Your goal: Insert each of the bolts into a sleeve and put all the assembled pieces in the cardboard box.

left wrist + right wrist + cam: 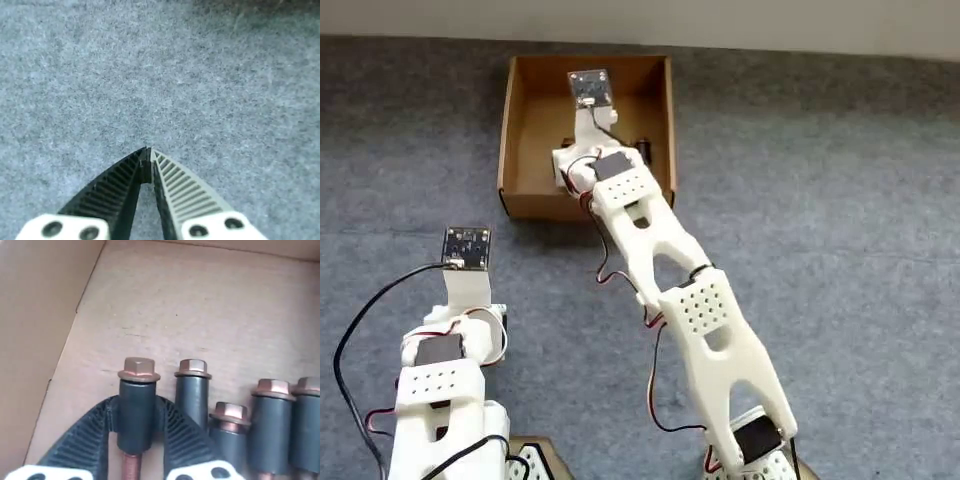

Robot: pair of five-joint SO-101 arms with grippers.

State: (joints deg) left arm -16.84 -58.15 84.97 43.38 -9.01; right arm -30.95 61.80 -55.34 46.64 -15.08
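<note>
We see the right tool (136,411) inside the cardboard box (45,320), its two ribbed fingers (95,432) pressed against either side of a dark sleeve (136,405). A copper-coloured bolt (139,369) runs through that sleeve, with its hexagonal head above the fingertips and its threaded end showing below, between the fingers. The held piece lies close to one side wall of the box. Just beside it, four more assembled pieces (270,415) lie on the box floor in a row, parallel, heads pointing the same way; the nearest (192,390) sits next to one finger. From above, we find the right arm (650,240) stretched over the near wall of the box (506,130). The left tool (148,161) hangs over the bare grey counter (210,75), fingertips touching, gripping nothing, well apart from the box.
</note>
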